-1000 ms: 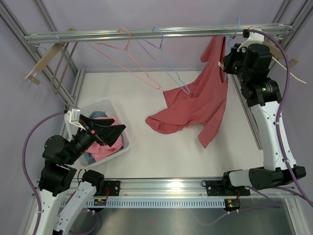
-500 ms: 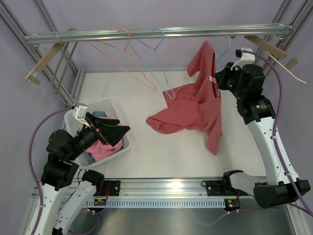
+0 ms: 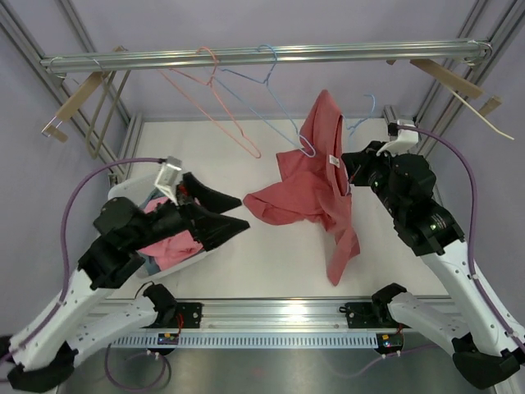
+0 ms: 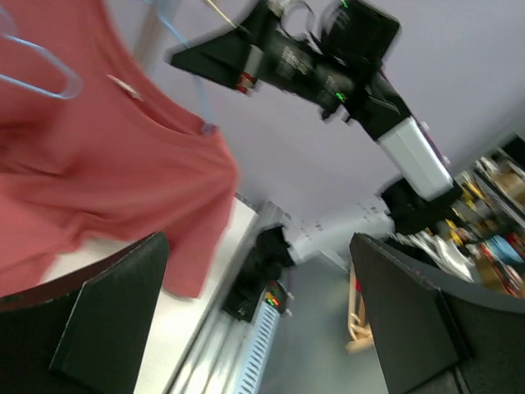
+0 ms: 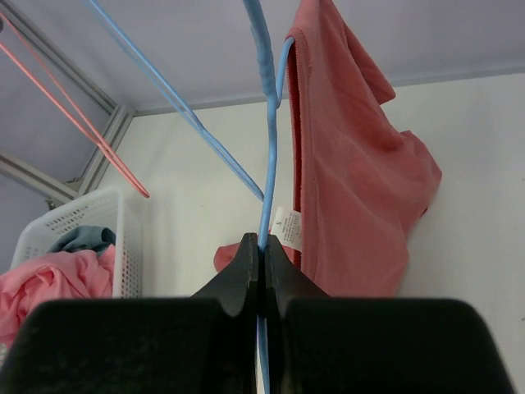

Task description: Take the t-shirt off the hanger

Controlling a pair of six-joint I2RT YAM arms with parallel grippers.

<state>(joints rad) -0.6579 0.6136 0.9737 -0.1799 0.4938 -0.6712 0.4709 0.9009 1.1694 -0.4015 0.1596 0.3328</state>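
Hanging inside t-shirt (image 5: 353, 189) collar: white label (image 5: 287, 228), print illegible. Blue hanger (image 5: 267, 148) beside t-shirt clamped by right gripper (image 5: 261, 246); left gripper (image 4: 258, 279) jaws spread wide.

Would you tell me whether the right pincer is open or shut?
Shut: the right pincer presses its fingers together on the thin blue wire hanger.

The tabletop (image 3: 275, 254) lay open ahead of the left gripper (image 3: 244, 212). The hanging t-shirt (image 3: 316, 176), pink hanger (image 3: 238, 116) and blue rail hanger (image 3: 291, 119) barred the middle.
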